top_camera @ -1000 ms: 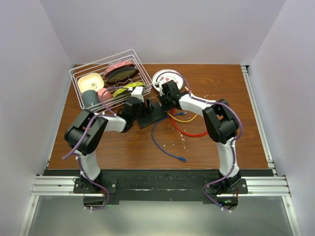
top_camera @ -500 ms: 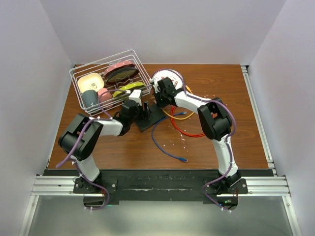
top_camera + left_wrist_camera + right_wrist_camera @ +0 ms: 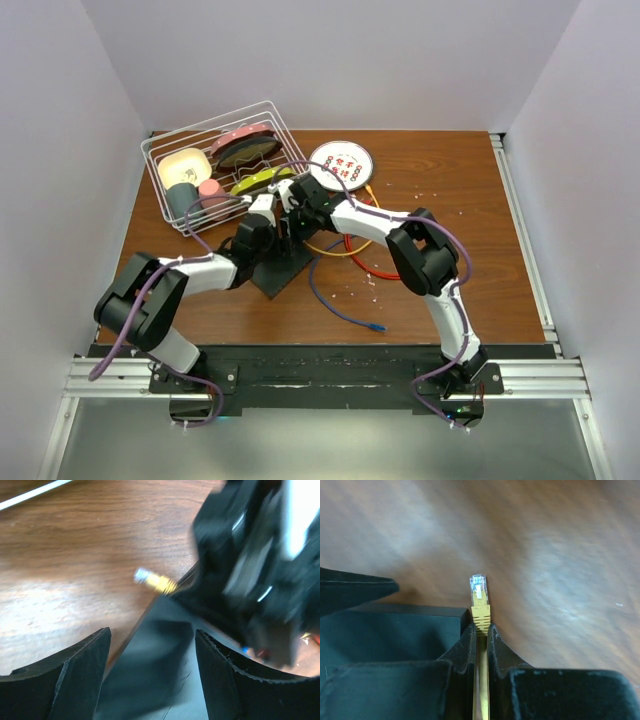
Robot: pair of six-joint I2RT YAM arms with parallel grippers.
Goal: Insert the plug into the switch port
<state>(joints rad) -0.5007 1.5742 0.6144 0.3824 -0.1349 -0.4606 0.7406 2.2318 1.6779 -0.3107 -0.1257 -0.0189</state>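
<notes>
From above, both arms meet left of the table's (image 3: 470, 190) middle, over the switch (image 3: 283, 272), which lies flat on the wood, turned at a slant. This view shows the surroundings that the wrist cameras miss. A wire rack (image 3: 163, 150) of dishes stands at the back left and a round patterned plate (image 3: 342, 163) just right of it. An orange cable (image 3: 385, 270) loops, and a blue cable (image 3: 345, 312) trails toward the near edge. It is too far off to show either claw's grip.

The right wrist camera settles that for the right claw (image 3: 480, 628). Its fingers are pressed together on the yellow boot of the plug (image 3: 478, 597), whose clear tip juts out ahead over bare wood. The plug sits just beside the switch's corner, outside it and not in any port. No sockets can be made out here.

The left wrist camera gives the opposite side, blurred. The left claw (image 3: 152, 632) stands wide, its fingers over the switch, which reaches on past the right one. The black body shows in the gap between them and lies beneath, not gripped. Beyond the switch's far corner the same yellow plug pokes out from the dark bulk of the right claw, close to the corner but apart from it.
</notes>
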